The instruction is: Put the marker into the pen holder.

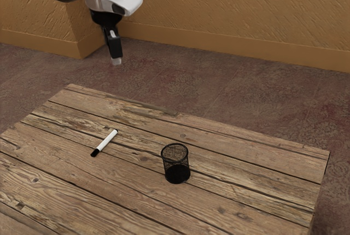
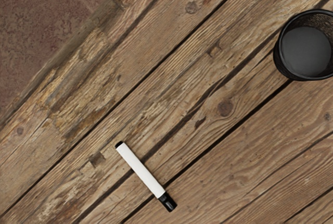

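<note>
High above the table in the exterior view hangs my gripper point(image 1: 116, 60), pointing down and well clear of both objects. The white marker with a black cap point(image 1: 106, 141) lies flat on the wood, on the exterior view's left of the pen holder. That pen holder point(image 1: 176, 165) is a black mesh cup standing upright. In the wrist view the marker point(image 2: 140, 171) lies apart from the pen holder point(image 2: 279, 52), whose open top faces up with a dark bottom visible inside.
Both objects rest on a weathered plank table point(image 1: 246, 183). Its rough, chipped edge point(image 2: 78, 41) borders the dark reddish floor point(image 2: 47, 21). An ochre wall point(image 1: 235, 8) rises behind the floor in the exterior view.
</note>
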Controlling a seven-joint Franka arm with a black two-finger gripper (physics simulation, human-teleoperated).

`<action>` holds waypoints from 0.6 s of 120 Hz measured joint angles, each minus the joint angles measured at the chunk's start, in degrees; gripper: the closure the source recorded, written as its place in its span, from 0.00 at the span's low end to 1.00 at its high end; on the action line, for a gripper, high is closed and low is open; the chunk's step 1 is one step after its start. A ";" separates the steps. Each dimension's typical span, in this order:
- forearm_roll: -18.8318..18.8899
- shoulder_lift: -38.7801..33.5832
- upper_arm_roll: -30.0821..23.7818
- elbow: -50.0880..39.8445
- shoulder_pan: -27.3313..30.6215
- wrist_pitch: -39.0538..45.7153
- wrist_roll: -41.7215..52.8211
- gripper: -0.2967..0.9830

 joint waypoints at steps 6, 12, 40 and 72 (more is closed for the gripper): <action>0.10 -0.26 -0.05 0.00 -0.38 0.63 0.87 0.23; 0.03 -0.30 -0.14 0.13 -1.67 1.12 1.68 0.23; -0.35 2.40 4.88 -4.99 -4.36 2.33 3.70 0.23; -0.37 10.20 23.01 -7.77 -14.38 2.88 3.48 0.23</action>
